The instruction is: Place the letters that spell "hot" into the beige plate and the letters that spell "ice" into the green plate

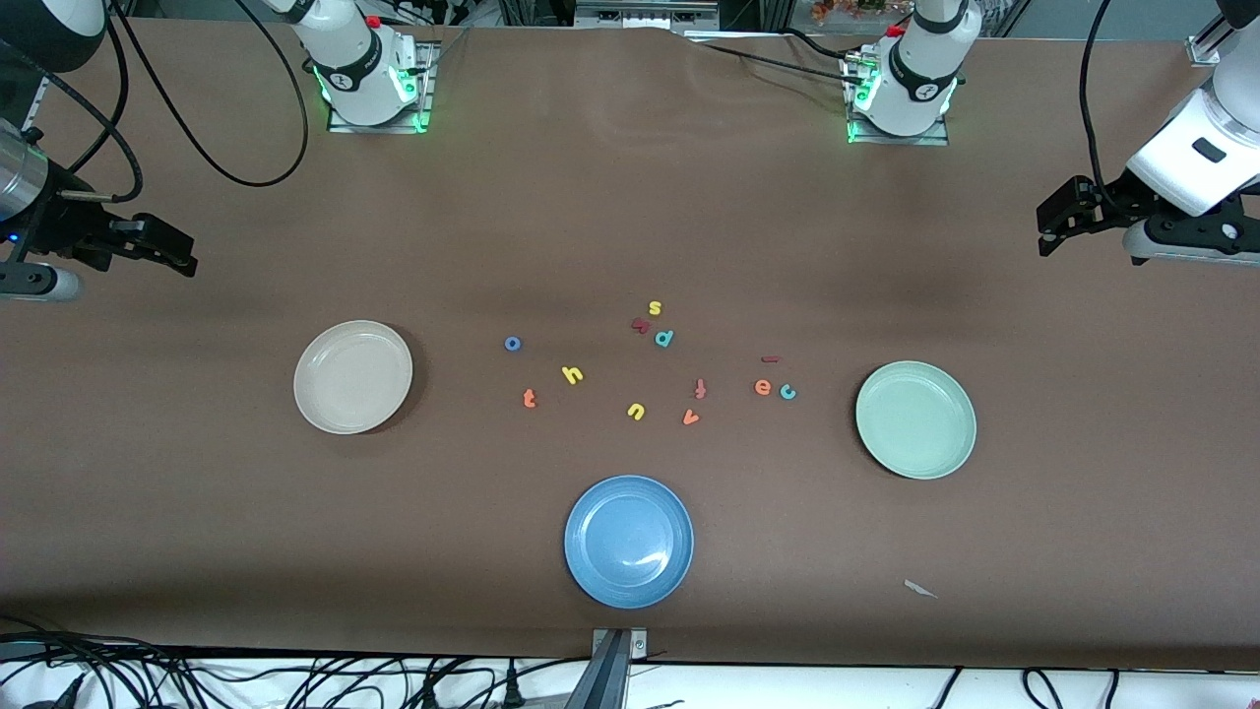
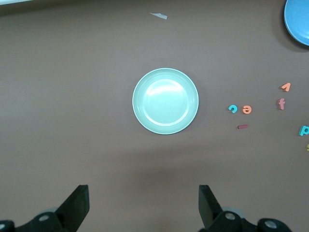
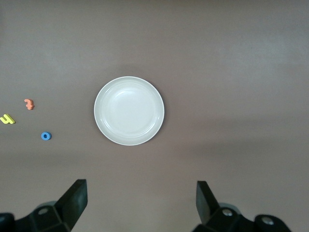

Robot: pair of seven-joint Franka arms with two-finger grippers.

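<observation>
Left gripper (image 2: pixel 140 208) spread wide, hovering above green plate (image 2: pixel 165 100); right gripper (image 3: pixel 140 205) spread wide, hovering above beige plate (image 3: pixel 129 110); letters on table (image 1: pixel 630 226), none grasped

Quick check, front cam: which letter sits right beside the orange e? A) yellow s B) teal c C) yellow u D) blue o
B: the teal c lies right next to the orange e, on the side toward the green plate; both lie on the table.
</observation>
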